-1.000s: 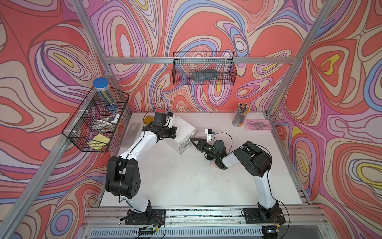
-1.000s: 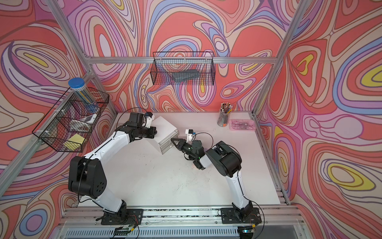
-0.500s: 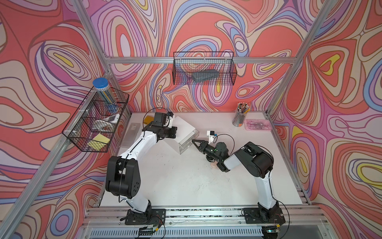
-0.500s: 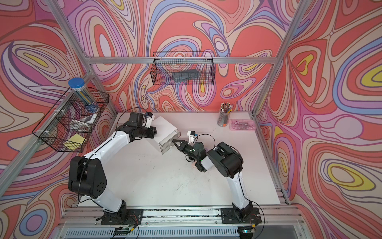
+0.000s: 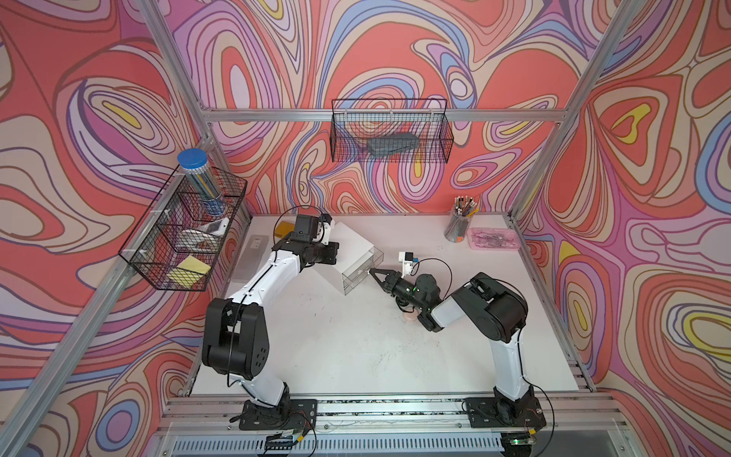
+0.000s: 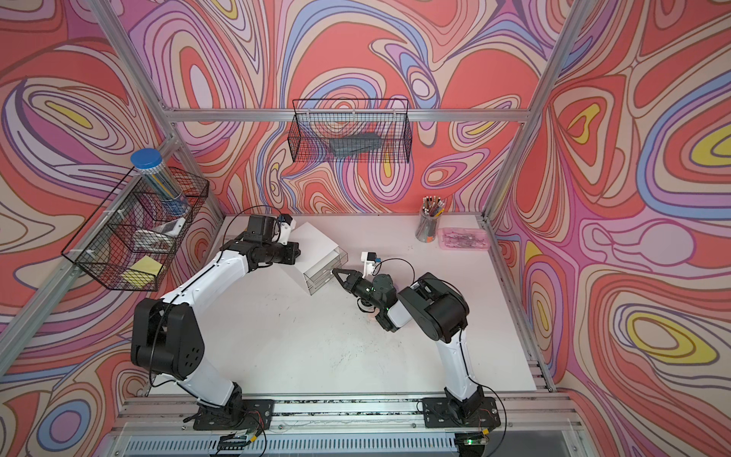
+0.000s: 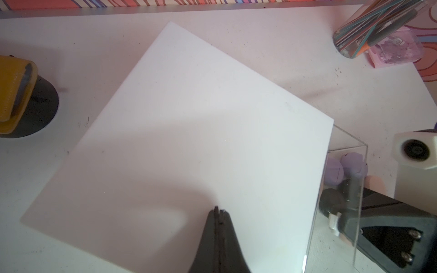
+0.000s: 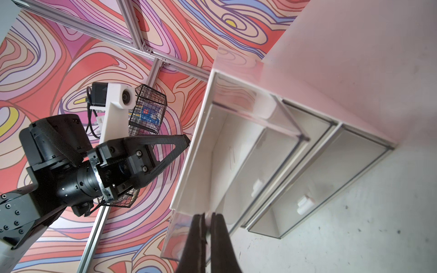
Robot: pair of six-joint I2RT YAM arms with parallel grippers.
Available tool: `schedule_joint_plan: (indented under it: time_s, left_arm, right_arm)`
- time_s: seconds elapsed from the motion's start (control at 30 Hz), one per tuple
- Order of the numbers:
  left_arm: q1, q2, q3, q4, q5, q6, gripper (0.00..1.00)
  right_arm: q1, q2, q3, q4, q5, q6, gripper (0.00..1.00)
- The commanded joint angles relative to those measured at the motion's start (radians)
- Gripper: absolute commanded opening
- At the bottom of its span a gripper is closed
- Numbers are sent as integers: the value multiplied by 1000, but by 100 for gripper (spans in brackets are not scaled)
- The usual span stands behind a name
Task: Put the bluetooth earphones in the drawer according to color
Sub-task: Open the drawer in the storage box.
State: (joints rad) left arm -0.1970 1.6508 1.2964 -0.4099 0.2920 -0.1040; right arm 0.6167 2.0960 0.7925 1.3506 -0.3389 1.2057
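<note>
The drawer cabinet is a white cube with three clear drawers, standing left of centre at the back. Its top drawer is slid partly out. My right gripper is shut on that drawer's small white handle. My left gripper is shut and empty, its tips on the cabinet's white top. Lilac earphone cases, a black one and a pink one show through the clear drawer. A pink case lies under the right arm.
A pencil cup and a shallow pink tray stand at the back right. A flat frosted box and a yellow item lie left of the cabinet. Wire baskets hang on the left wall and the back wall.
My right gripper has drawn back slightly from the cabinet, and the top drawer has slid out with it. The left arm has stayed on the cabinet top.
</note>
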Motion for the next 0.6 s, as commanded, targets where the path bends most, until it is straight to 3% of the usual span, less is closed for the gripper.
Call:
schedule_joint_plan:
  time_s: [0.0, 0.57]
  left_arm:
    - [-7, 36, -2, -99, -11, 9, 0]
    - [-7, 40, 0, -101, -8, 9, 0]
  right_arm:
    - [-8, -20, -23, -5, 38, -44, 0]
    - [-9, -21, -32, -1, 32, -47, 0]
